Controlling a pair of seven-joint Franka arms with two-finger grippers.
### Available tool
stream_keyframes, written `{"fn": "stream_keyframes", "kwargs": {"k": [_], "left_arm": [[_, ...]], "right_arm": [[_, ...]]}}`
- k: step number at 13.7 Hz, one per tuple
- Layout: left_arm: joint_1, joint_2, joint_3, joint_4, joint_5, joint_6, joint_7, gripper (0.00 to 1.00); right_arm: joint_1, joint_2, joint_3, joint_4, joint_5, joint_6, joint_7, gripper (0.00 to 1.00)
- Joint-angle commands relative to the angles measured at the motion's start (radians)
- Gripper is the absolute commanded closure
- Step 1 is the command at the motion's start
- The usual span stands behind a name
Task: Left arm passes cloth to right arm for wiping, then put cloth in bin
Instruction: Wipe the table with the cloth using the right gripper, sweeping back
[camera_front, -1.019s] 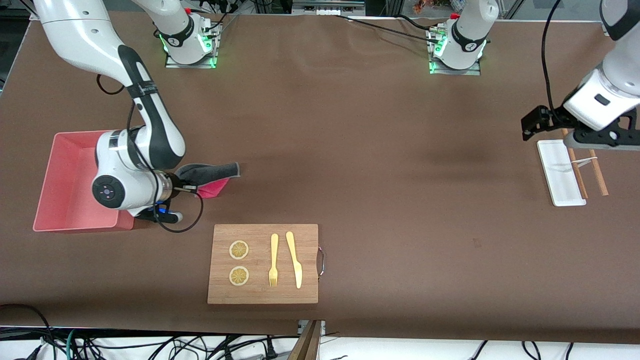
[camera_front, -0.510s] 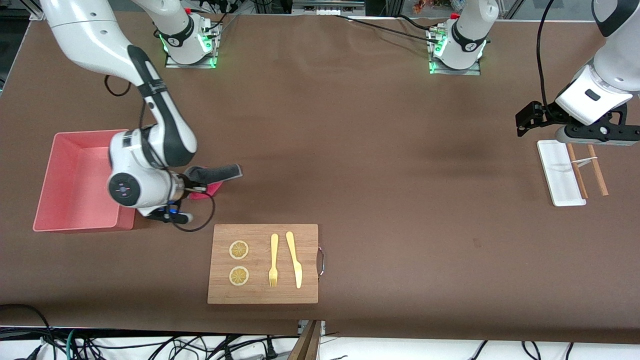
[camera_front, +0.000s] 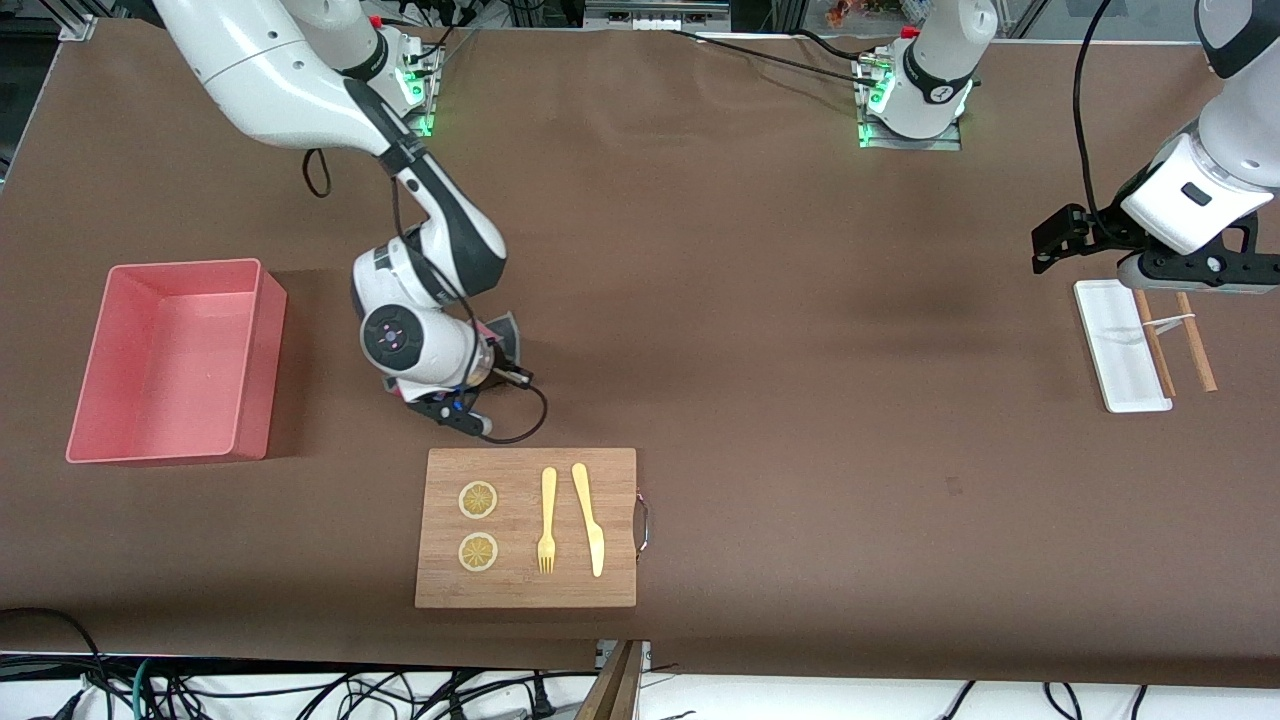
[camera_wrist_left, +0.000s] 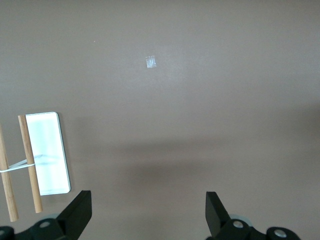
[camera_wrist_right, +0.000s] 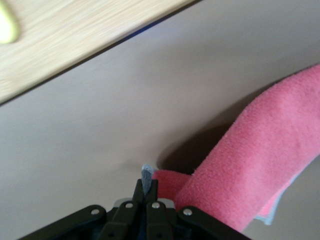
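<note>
Since a second ago, when my right gripper (camera_front: 497, 368) sat just beside the bin (camera_front: 175, 448) with the cloth (camera_front: 505, 333) trailing toward the table's middle, I have swept away from the bin along the table, and the cloth has come with me. My fingers are pinched together on one corner of it; in the right wrist view the pink face (camera_wrist_right: 260, 160) folds over and drags on the brown mat, a grey edge showing at the pinch. The cloth now lies farther from the front camera than the cutting board (camera_front: 526, 527), near its corner. I judge this a wiping stroke, not the drop-off: the bin stands empty, well apart.

My left gripper (camera_front: 1045, 248) hangs with its fingers (camera_wrist_left: 77, 215) spread wide and nothing between them, over the mat beside the white tray (camera_front: 1120, 345), waiting.

Writing: none legible. No brand or label on bin, board, tray or cloth.
</note>
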Motion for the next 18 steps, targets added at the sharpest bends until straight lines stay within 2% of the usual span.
{"fn": "stream_keyframes", "kwargs": {"k": [1,7,10,13,18], "left_arm": [[0.007,-0.01,-0.001,-0.009,-0.026,-0.006,0.008,0.0],[0.007,-0.005,0.0,-0.006,-0.019,-0.004,0.007,0.0],[0.007,-0.001,0.0,-0.001,-0.017,-0.004,0.005,0.0],[0.005,-0.001,0.0,0.0,-0.015,-0.004,0.005,0.0],[0.007,0.002,0.002,0.005,-0.014,-0.004,0.007,0.0]], "right_arm": [[0.019,0.038,0.052,0.038,-0.006,0.062,0.143,1.0],[0.055,0.076,0.122,0.045,-0.006,0.23,0.346,1.0],[0.045,0.074,0.119,0.054,-0.014,0.226,0.328,1.0],[0.005,0.061,0.102,0.054,-0.02,0.122,0.186,1.0],[-0.05,-0.007,-0.002,0.052,-0.021,-0.113,-0.126,1.0]]}}
